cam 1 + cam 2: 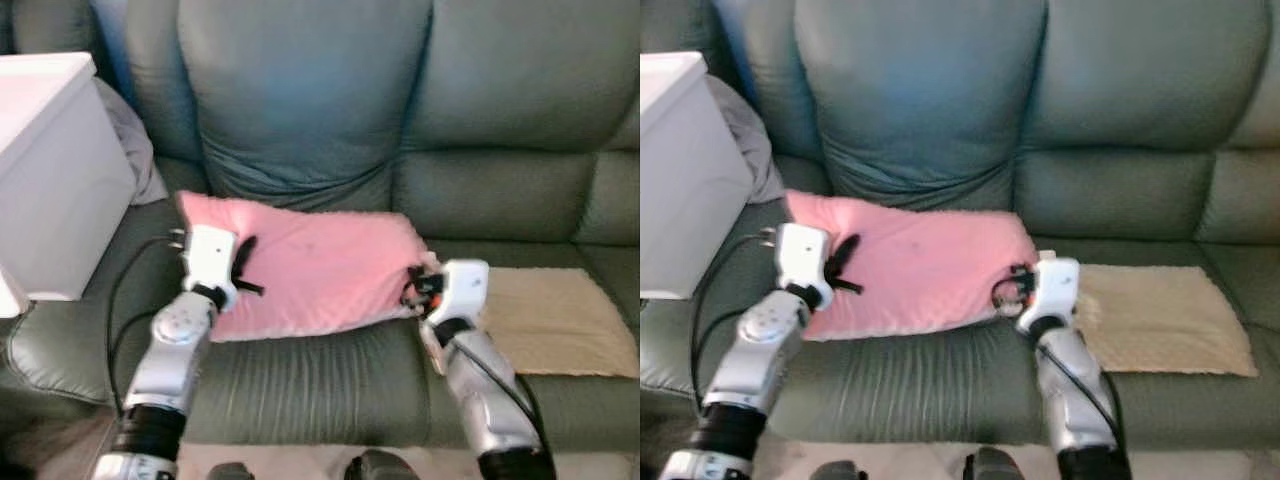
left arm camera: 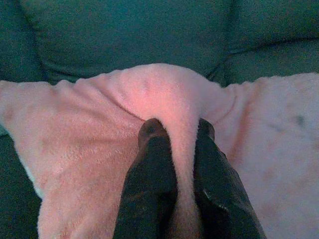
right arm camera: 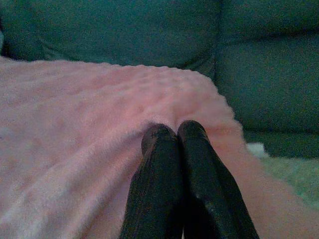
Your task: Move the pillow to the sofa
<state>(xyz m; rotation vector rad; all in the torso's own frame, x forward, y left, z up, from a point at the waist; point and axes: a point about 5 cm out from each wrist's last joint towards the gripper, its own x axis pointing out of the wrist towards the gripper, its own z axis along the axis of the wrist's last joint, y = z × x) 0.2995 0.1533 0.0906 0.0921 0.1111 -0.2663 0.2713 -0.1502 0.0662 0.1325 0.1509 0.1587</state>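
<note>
The pink pillow (image 1: 320, 265) is held up off the seat cushion between the two grippers, so the move is not yet complete. The left gripper (image 2: 175, 132) has its jaws clenched on a fold of the pillow. The right gripper (image 3: 173, 130) has its jaws pressed together at the pillow's opposite edge. Placing, release and withdrawal remain.
</note>
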